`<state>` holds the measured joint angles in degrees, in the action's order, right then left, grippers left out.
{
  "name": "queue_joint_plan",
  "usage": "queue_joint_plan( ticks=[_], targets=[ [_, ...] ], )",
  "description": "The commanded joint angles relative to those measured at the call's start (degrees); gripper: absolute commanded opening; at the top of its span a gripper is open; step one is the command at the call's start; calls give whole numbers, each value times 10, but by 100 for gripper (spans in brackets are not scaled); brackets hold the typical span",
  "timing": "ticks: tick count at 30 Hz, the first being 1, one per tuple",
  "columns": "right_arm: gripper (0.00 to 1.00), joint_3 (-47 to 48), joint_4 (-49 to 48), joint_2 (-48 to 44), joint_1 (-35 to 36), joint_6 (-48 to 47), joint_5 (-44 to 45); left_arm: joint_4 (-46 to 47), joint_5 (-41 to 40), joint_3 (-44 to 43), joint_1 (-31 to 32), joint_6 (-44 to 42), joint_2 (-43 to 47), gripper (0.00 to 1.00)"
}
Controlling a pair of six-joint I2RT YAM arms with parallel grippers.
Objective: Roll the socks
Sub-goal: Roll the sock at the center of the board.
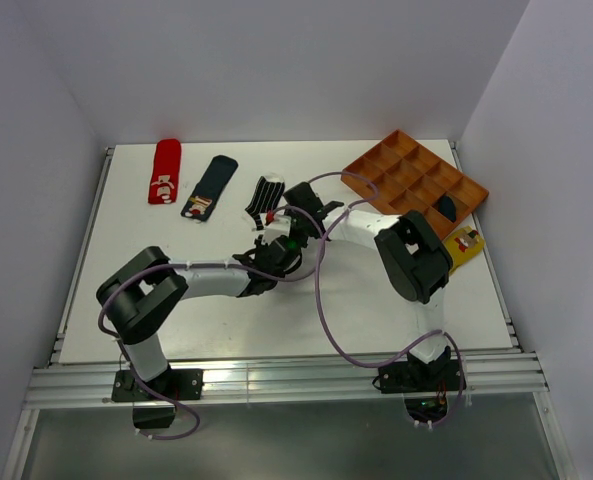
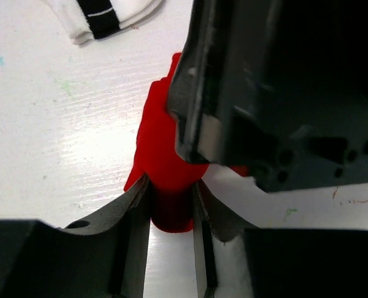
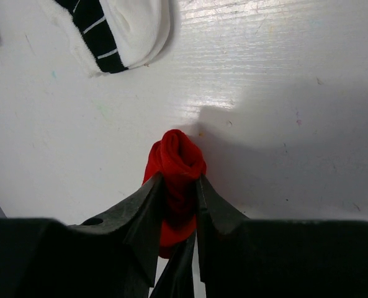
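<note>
A rolled red sock (image 3: 180,152) sits on the white table between both grippers. My right gripper (image 3: 180,180) is shut on the roll, a finger pressing each side. From the opposite side, my left gripper (image 2: 171,186) is shut on the same red sock (image 2: 159,143), with the right gripper's body looming just above it. In the top view the left gripper (image 1: 273,254) and right gripper (image 1: 298,206) meet mid-table and hide the roll. Flat at the back lie a red sock with white marks (image 1: 164,170), a navy sock with a patch (image 1: 209,187) and a black-and-white striped sock (image 1: 266,195).
An orange compartment tray (image 1: 416,180) stands at the back right with a dark sock (image 1: 446,207) in one cell. A mustard yellow sock (image 1: 463,245) lies by the tray's near corner. The striped sock (image 3: 128,25) is close beyond the grippers.
</note>
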<state>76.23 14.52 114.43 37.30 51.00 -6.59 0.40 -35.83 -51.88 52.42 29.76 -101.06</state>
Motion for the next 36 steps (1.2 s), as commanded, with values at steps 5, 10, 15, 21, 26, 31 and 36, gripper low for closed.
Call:
queue_joint_plan(
  ticks=[5,10,15,21,26,31,36],
  targets=[
    [45,-39,-24,-61,8,6,14,-52,156,20,-54,37,24,1],
    [48,-58,-29,-76,8,16,20,-38,236,29,-94,69,42,1],
    [49,-97,-62,-87,8,49,19,-25,306,36,-122,106,40,1],
    [52,-130,-107,-92,10,80,11,14,371,53,-148,139,36,1],
    [53,-143,-142,-82,11,83,-10,47,412,76,-171,164,35,1],
    [53,-147,-143,-70,13,76,-25,87,463,105,-195,193,34,1],
    [53,-137,-140,-50,19,63,-33,109,483,117,-212,207,31,1]
  ],
)
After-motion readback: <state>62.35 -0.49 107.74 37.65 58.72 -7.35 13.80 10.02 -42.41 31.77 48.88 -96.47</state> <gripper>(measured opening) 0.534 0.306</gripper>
